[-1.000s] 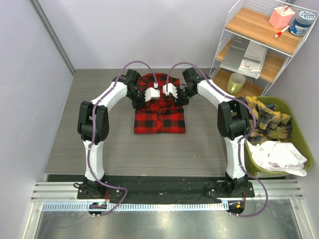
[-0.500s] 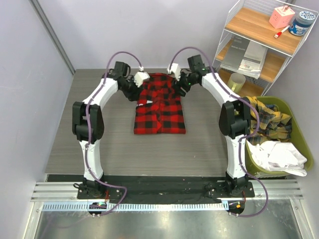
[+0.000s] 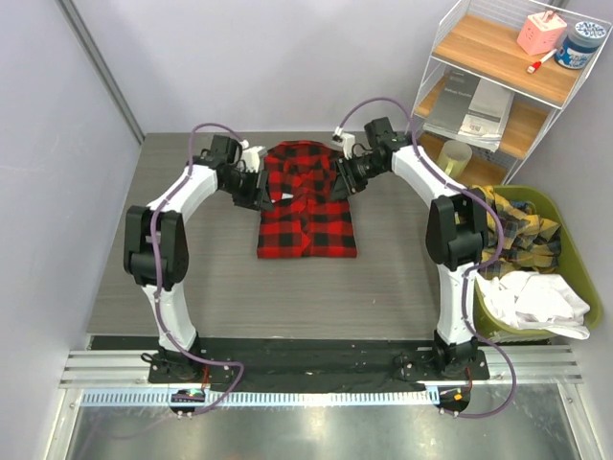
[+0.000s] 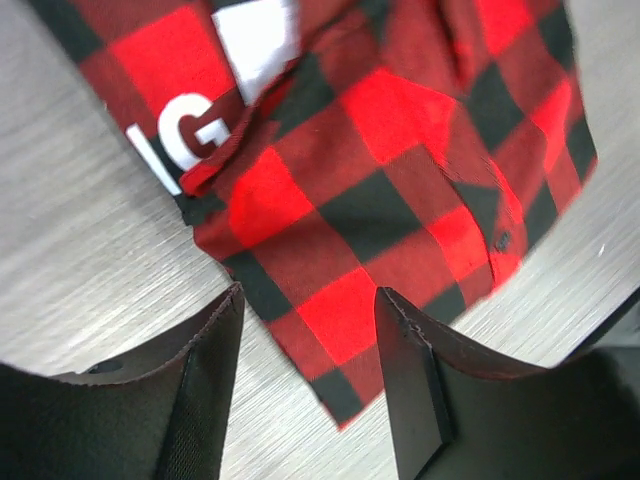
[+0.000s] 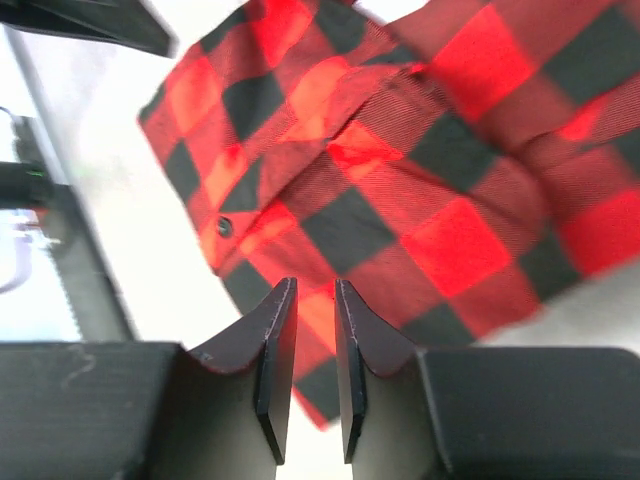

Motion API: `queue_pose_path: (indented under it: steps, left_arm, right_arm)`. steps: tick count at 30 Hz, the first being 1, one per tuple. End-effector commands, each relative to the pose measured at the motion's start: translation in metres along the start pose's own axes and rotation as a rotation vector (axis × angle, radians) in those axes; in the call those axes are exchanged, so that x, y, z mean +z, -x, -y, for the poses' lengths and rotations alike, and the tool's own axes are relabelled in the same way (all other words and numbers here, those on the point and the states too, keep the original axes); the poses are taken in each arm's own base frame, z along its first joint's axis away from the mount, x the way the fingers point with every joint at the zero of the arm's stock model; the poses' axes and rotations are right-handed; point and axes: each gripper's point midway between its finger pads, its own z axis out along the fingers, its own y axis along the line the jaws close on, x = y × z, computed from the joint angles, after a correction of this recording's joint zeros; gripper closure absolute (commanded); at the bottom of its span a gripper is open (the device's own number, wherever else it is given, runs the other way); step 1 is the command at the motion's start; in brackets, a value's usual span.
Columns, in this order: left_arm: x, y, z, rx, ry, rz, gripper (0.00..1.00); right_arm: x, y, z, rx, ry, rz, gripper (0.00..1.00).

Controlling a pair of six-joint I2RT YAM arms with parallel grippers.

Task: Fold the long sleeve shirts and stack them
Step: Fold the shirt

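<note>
A red-and-black check long sleeve shirt (image 3: 308,206) lies folded into a rectangle in the middle of the table. Its white lettered patch (image 4: 255,40) shows in the left wrist view. My left gripper (image 3: 263,192) is at the shirt's left edge, open, with a corner of the shirt (image 4: 330,310) on the table beneath the jaws (image 4: 310,295). My right gripper (image 3: 347,177) is at the shirt's upper right edge. Its jaws (image 5: 315,285) leave only a narrow gap, through which a checked corner of the shirt (image 5: 330,230) shows below.
At the right, a green bin (image 3: 565,240) holds a yellow plaid shirt (image 3: 517,230) and a white garment (image 3: 536,297). Behind it stands a wire shelf (image 3: 498,86) with boxes and a jar. Grey walls close in the table's left and far sides.
Both grippers were shut above the shirt's middle, then opened and swung out towards its sides. Now they sit higher at its left and right edges, the right one narrowing.
</note>
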Motion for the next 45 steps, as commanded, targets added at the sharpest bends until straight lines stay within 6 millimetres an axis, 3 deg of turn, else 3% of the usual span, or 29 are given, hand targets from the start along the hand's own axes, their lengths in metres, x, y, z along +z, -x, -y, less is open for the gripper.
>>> queue_pose_path:
  steps: [1, 9, 12, 17, 21, 25, 29, 33, 38, 45]
  left_arm:
    - [0.017, 0.007, -0.009, -0.231, 0.016, 0.010, 0.46]
    - [0.036, -0.002, -0.030, -0.306, 0.064, -0.019, 0.47]
    - [0.039, 0.010, -0.021, -0.315, -0.041, 0.021, 0.47]
    - [0.051, 0.027, -0.027, -0.296, -0.060, 0.067, 0.50]
    - [0.049, 0.043, -0.036, -0.264, -0.016, 0.128, 0.50]
    - [0.042, 0.056, -0.028, -0.170, -0.058, 0.217, 0.53]
    - [0.032, 0.071, -0.026, -0.063, -0.053, 0.302, 0.56]
    - [0.017, 0.076, -0.025, 0.031, -0.021, 0.314, 0.55]
    - [0.000, 0.053, -0.004, 0.114, -0.075, 0.296, 0.43]
    - [-0.024, 0.047, 0.017, 0.113, -0.106, 0.323, 0.36]
  right_arm:
    - [0.019, -0.007, -0.019, 0.201, 0.115, -0.016, 0.73]
    - [0.066, -0.047, -0.003, 0.242, 0.091, -0.133, 0.75]
    - [0.074, -0.058, 0.008, 0.235, 0.061, -0.163, 0.75]
    - [0.084, -0.067, 0.021, 0.201, 0.033, -0.190, 0.75]
    - [0.087, -0.070, 0.028, 0.183, 0.015, -0.205, 0.76]
    - [0.086, -0.073, 0.028, 0.165, 0.016, -0.215, 0.76]
    - [0.083, -0.069, 0.026, 0.134, 0.017, -0.212, 0.75]
    - [0.074, -0.037, 0.020, 0.097, 0.014, -0.155, 0.72]
    - [0.069, -0.005, 0.015, 0.089, 0.020, -0.074, 0.71]
    - [0.095, -0.015, 0.037, 0.153, 0.010, -0.079, 0.73]
